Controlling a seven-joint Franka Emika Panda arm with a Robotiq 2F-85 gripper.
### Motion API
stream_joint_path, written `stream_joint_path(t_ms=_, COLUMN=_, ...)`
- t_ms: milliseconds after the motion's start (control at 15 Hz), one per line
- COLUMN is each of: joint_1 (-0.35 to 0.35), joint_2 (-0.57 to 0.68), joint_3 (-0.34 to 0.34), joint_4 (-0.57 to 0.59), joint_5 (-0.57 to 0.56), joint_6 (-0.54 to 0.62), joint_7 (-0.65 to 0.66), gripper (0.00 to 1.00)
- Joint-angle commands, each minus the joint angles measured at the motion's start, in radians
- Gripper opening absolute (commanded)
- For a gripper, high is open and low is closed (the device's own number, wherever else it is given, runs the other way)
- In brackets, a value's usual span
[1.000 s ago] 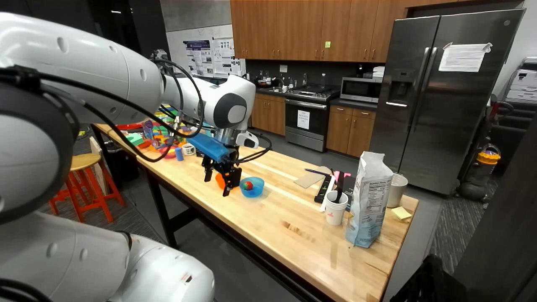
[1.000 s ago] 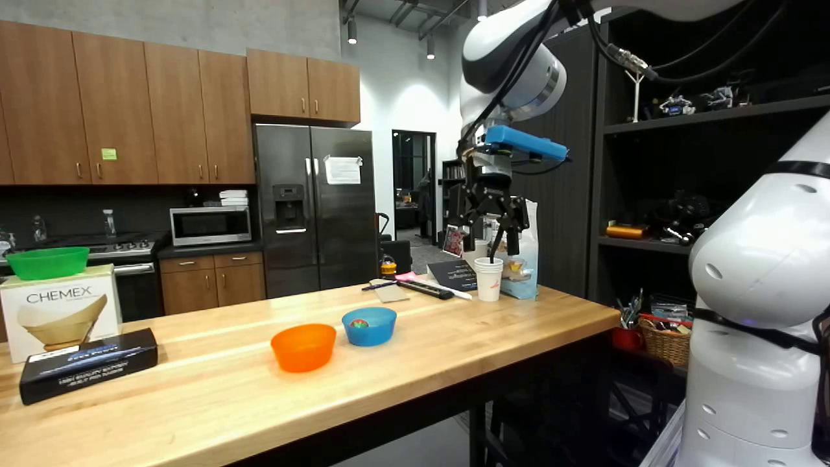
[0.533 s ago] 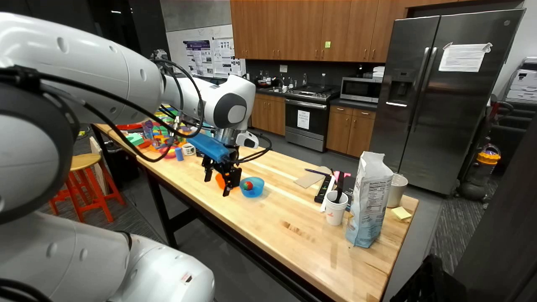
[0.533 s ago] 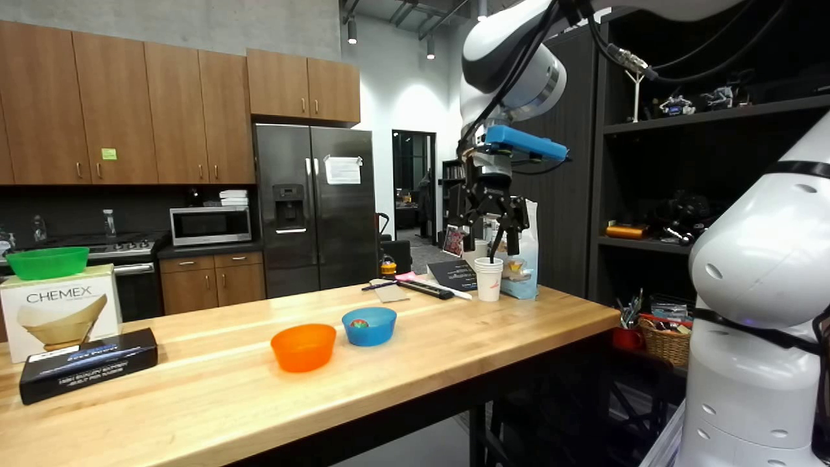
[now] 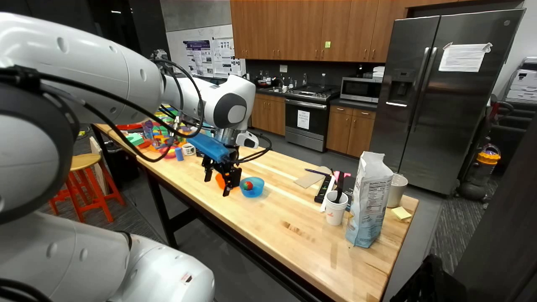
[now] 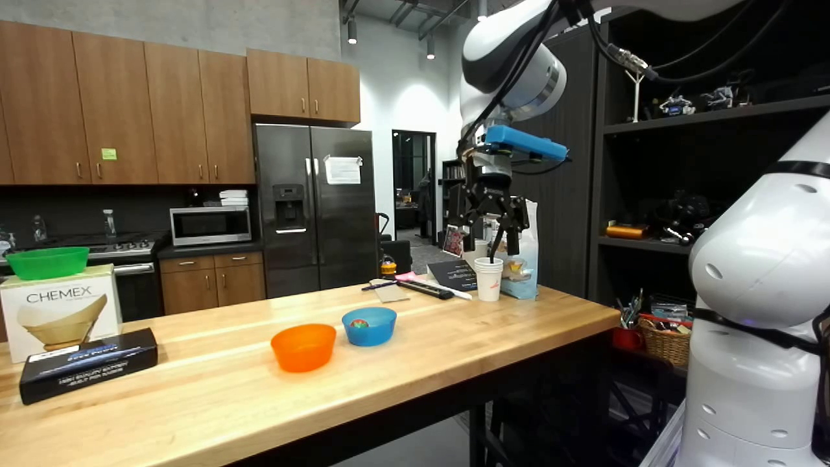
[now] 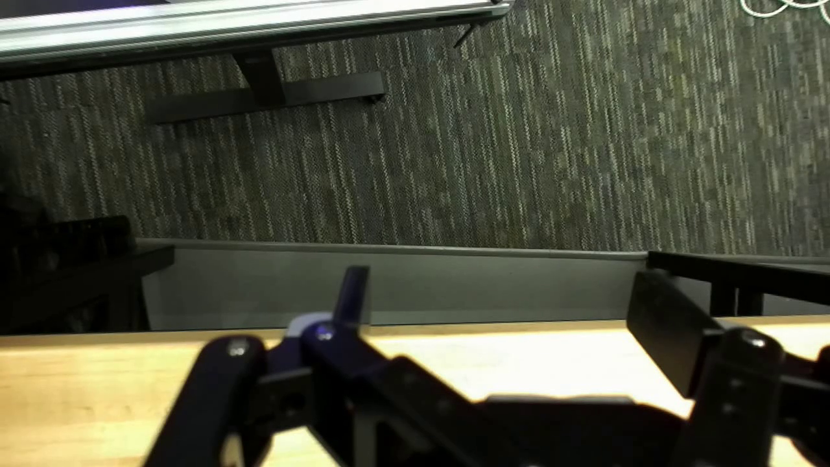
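My gripper (image 6: 491, 246) hangs in the air above the wooden table (image 6: 415, 389), pointing down, its jaws wide apart. In the wrist view nothing sits between the black fingers (image 7: 674, 324); the table edge and floor show through the gap. An orange bowl (image 6: 303, 350) stands on the table, and a blue bowl (image 6: 371, 332) is beside it with a small red and green object (image 5: 248, 185) inside. In an exterior view the gripper (image 5: 217, 185) partly covers the orange bowl (image 5: 220, 180). It touches none of these.
Stacked white cups (image 5: 334, 214) holding a black-handled item stand near a tall bag (image 5: 369, 201). A green bowl (image 6: 48, 263) rests on a Chemex box (image 6: 61, 318), with a black box (image 6: 91, 364) in front. Colourful toys (image 5: 157, 136) crowd the table's far end.
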Motion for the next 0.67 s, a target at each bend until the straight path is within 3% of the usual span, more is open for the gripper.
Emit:
stream_joint_path(t_ms=0, joint_1=-0.020, joint_2=0.000, joint_3=0.016, joint_4=0.002, joint_5=0.007, joint_6=-0.004, joint_7=-0.008, gripper=1.00)
stream_joint_path(t_ms=200, joint_1=-0.020, joint_2=0.000, joint_3=0.016, joint_4=0.002, joint_5=0.007, joint_6=-0.004, joint_7=-0.008, gripper=1.00)
stream_joint_path(t_ms=600, joint_1=-0.033, joint_2=-0.009, joint_3=0.062, joint_4=-0.013, joint_5=-0.158, joint_6=0.026, joint_7=-0.039, gripper=1.00)
